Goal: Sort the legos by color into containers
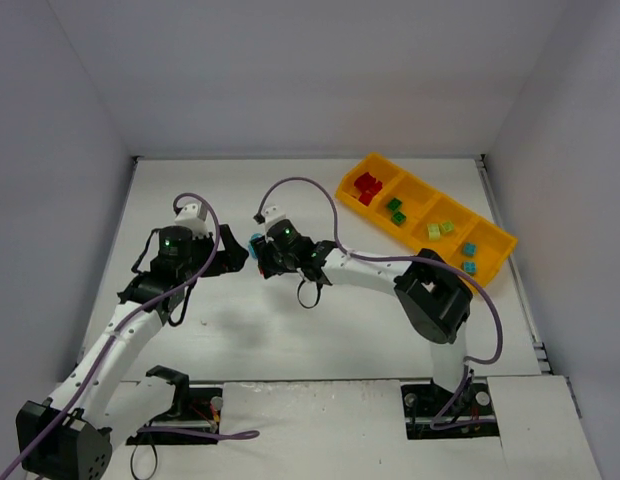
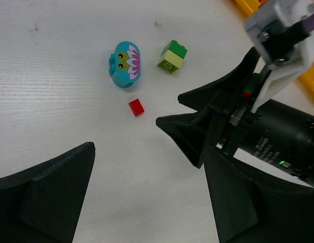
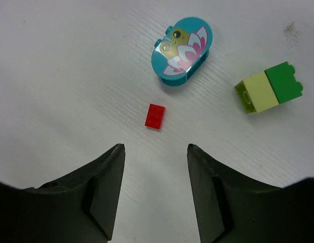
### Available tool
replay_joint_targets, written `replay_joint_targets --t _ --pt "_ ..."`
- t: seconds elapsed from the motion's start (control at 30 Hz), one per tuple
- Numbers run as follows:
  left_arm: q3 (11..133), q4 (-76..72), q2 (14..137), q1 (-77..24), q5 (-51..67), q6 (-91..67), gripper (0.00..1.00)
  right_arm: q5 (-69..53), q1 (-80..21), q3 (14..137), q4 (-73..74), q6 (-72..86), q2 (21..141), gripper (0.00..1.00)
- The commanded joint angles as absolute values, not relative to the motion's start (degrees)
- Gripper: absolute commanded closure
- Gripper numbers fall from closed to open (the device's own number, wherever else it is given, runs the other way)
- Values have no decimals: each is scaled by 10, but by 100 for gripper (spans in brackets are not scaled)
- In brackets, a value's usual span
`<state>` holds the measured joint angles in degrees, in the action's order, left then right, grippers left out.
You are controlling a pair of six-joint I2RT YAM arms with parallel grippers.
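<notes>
**Arm poses, both views.** The left arm [image 1: 115,335] rises from its base and bends forward, with the left wrist [image 1: 175,245] turned rightward. The right arm [image 1: 370,268] folds at the elbow [image 1: 432,298] and reaches leftward. Its right wrist [image 1: 290,245] faces the left one, near but apart. The left fingers [image 2: 45,195] are spread wide and hold nothing. The right fingers [image 3: 91,192] are likewise parted and unloaded, with tips angled down at the desk [image 3: 71,61]. In the left wrist view they stand just ahead of the left arm's right-hand finger.
</notes>
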<state>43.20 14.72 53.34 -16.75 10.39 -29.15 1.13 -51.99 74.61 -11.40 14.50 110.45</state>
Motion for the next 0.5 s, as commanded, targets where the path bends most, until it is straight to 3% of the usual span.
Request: replay_joint_targets --t 0.0,0.47 --pt "446 126 522 -164 98 -294 19 43 -525 779 -140 184 1128 51" --pt "447 132 518 -164 91 -294 19 49 -542 838 -135 195 1223 56"
